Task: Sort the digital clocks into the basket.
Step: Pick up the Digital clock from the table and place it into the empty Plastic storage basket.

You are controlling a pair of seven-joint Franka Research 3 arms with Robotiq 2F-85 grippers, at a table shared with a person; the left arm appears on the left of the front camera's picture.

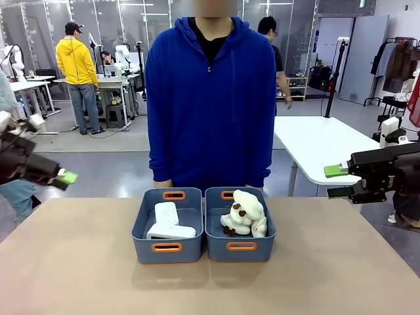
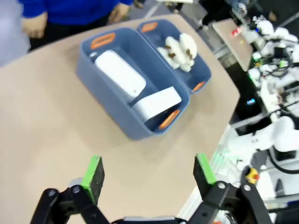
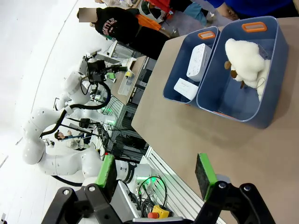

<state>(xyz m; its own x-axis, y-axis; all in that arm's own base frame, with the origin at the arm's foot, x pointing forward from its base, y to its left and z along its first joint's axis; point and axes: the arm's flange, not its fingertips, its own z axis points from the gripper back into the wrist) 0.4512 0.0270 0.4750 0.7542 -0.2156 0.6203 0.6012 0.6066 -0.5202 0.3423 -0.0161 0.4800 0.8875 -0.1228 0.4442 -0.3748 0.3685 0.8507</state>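
Observation:
Two white digital clocks point(image 1: 168, 221) lie inside the left blue-grey basket point(image 1: 146, 226); the wrist views show them too, as clocks point(image 2: 134, 88) in the basket point(image 2: 99, 83) and clocks point(image 3: 194, 70) in the basket point(image 3: 171, 88). My left gripper point(image 1: 65, 177) hovers open at the far left, above the table's left edge, with nothing between its fingers point(image 2: 94, 173). Open and empty as well, my right gripper point(image 1: 338, 181) hangs off the table's right side, its fingers point(image 3: 204, 170) wide apart.
A second identical bin point(image 1: 216, 231) sits right of the first and holds cream plush toys point(image 1: 245, 214). A person in a blue hoodie point(image 1: 210, 98) stands at the far edge behind both bins. A white table point(image 1: 321, 141) stands behind at the right.

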